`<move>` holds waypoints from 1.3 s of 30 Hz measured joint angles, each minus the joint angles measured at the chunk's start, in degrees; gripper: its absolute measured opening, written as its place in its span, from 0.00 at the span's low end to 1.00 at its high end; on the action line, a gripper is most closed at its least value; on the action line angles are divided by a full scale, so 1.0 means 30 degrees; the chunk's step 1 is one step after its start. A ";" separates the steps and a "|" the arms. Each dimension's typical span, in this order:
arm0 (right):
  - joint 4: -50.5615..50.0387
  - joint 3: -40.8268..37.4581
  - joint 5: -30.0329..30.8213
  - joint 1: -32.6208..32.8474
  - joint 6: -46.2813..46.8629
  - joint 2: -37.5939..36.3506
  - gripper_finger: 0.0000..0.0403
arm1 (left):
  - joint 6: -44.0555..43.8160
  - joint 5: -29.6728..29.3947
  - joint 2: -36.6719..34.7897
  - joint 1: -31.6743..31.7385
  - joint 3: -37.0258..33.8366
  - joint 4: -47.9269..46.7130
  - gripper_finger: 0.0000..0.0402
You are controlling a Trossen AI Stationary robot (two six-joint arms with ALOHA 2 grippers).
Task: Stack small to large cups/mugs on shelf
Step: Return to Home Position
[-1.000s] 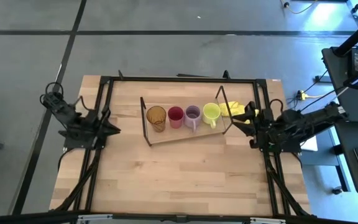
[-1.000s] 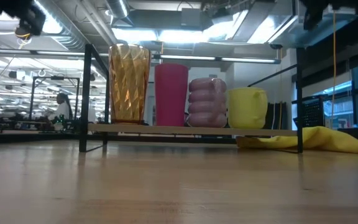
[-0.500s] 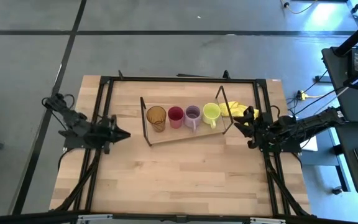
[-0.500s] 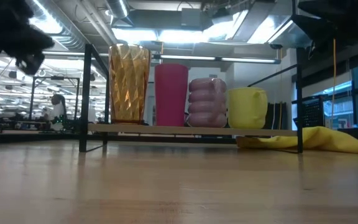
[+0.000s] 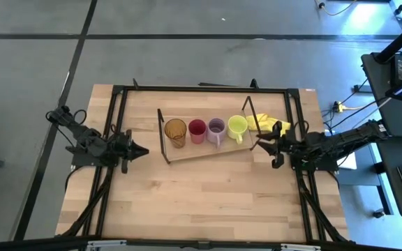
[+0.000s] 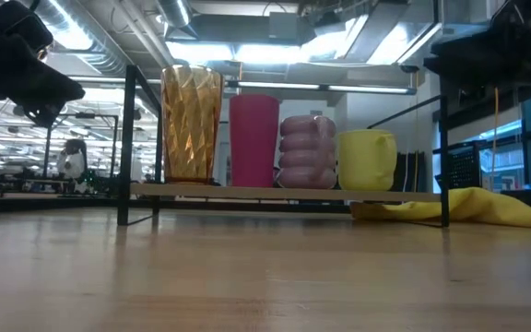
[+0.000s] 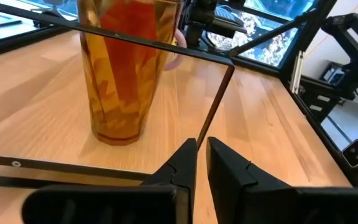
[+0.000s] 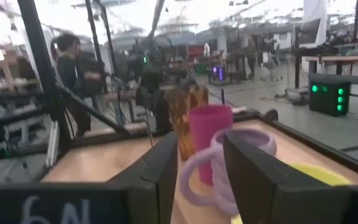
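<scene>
When backing the two arms off toward the sides of the bench (image 5: 187,202), beware of the shelf (image 5: 202,153) lying across its far middle: looks light enough to skid or tip if clipped on a wire end. Left gripper (image 5: 144,150) poised near the shelf's left frame, jaws all but together with only a thin slit between; right gripper (image 5: 262,143) close beside the right frame, jaws apart and holding nothing. Likeliest mishap, judging from that: a careless sweep on the right hooking the frame or dragging the yellow cloth (image 5: 268,124) bunched behind that end, jolting the whole row. Most at risk, the amber tumbler (image 6: 192,124), tallest of the four, at the left end; then the red cup (image 6: 253,140), the purple mug (image 6: 307,150) and the yellow mug (image 6: 367,160), stepping down in height toward the right, all upright on the board, side by side. Sorting apparently finished, so nothing left but a clean exit. As to make: pale planked wood for bench and shelf board, smooth; thin black wire for the frames; soft crumpled fabric for the cloth; faceted, see-through walls on the tumbler; plain straight sides on the red cup; stacked rounded rings on the purple mug; squat, smooth and handled for the yellow mug.
</scene>
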 joint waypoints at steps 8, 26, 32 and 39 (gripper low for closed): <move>-0.0472 0.0000 0.0003 0.0000 0.0024 -0.0005 0.33 | 0.0033 -0.0002 0.0015 -0.0007 0.0000 -0.0006 0.08; -0.0520 0.0000 0.0007 0.0000 0.0002 -0.0001 0.33 | 0.0040 -0.0005 0.0015 -0.0007 -0.0007 -0.0023 0.08; -0.0527 0.0000 0.0007 0.0000 0.0002 0.0001 0.33 | 0.0040 -0.0009 0.0015 -0.0012 -0.0007 -0.0027 0.08; -0.0527 0.0000 0.0007 0.0000 0.0002 0.0001 0.33 | 0.0040 -0.0009 0.0015 -0.0015 -0.0015 -0.0028 0.08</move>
